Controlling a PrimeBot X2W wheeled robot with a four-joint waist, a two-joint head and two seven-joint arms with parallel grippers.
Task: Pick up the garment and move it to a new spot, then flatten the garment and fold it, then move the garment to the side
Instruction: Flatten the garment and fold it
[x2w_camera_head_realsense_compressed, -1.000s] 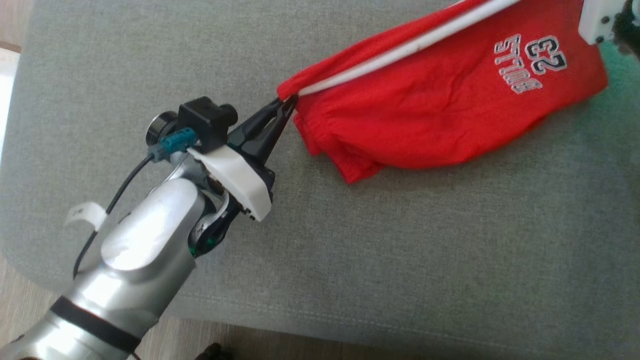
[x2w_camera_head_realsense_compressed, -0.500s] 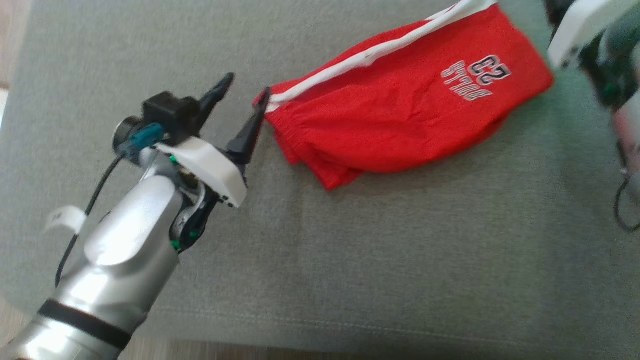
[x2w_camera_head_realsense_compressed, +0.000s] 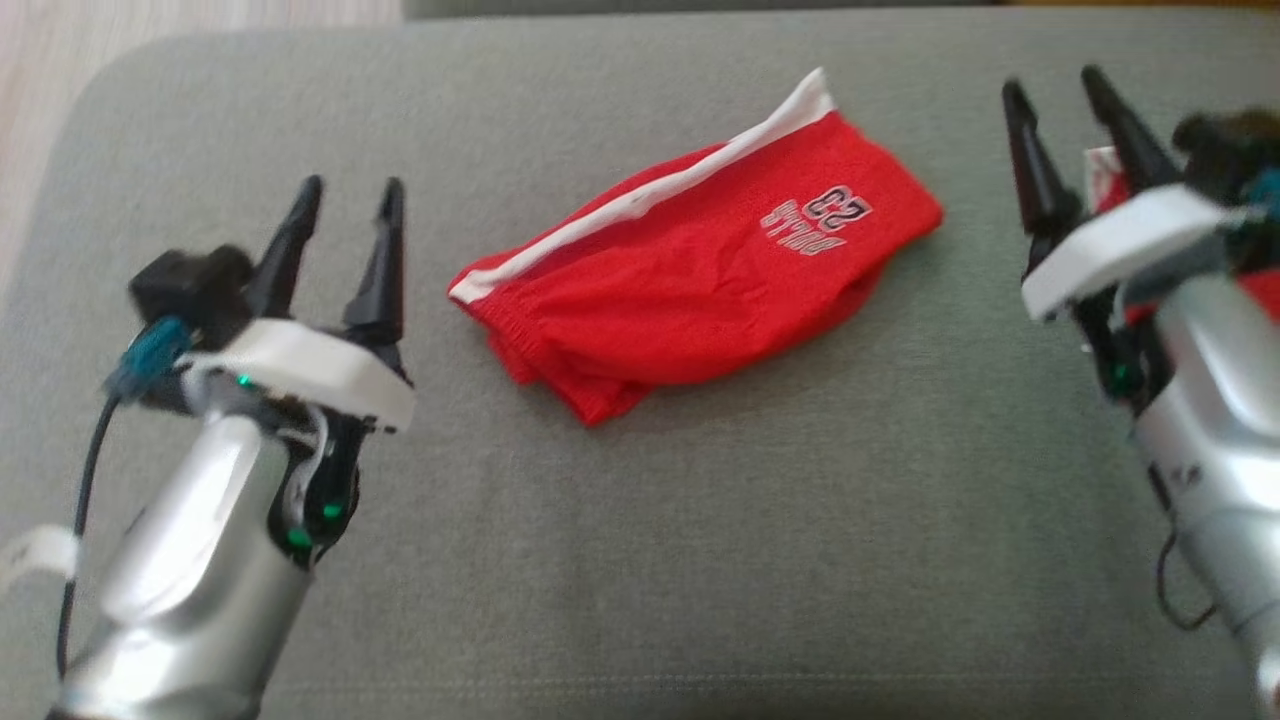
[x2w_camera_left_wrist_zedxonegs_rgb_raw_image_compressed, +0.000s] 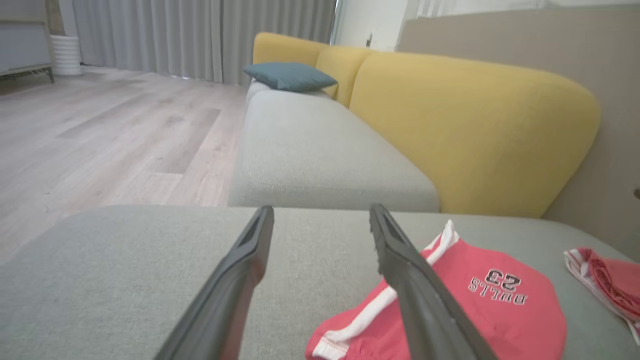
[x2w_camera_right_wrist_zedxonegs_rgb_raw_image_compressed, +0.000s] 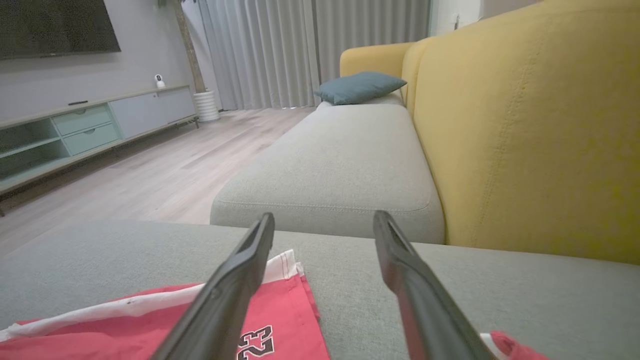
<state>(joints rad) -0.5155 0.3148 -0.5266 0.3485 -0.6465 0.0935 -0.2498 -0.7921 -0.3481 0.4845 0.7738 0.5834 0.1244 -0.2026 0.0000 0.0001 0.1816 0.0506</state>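
A: Head view: both just let go. Left gripper (x2w_camera_head_realsense_compressed: 352, 185) and right gripper (x2w_camera_head_realsense_compressed: 1051, 82) stand wide and empty, left and right of the shorts (x2w_camera_head_realsense_compressed: 690, 290), now lying mid-cushion (x2w_camera_head_realsense_compressed: 700, 580).

B: Move step's done then, I'd say; flattening next. Left wrist: soft red knit, white stripe, rumpled and doubled over. Right wrist: coarse grey weave underneath.

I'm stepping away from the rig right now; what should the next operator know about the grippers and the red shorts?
Left gripper: open, empty, left of the red shorts, not touching.
Right gripper: open, empty, right of them.
Shorts lie on the grey cushion, doubled over, legs stacked, slightly wrinkled.
Done: shorts set down, apparently folded once.
Left: probably smoothing, any further fold, then moving them aside.
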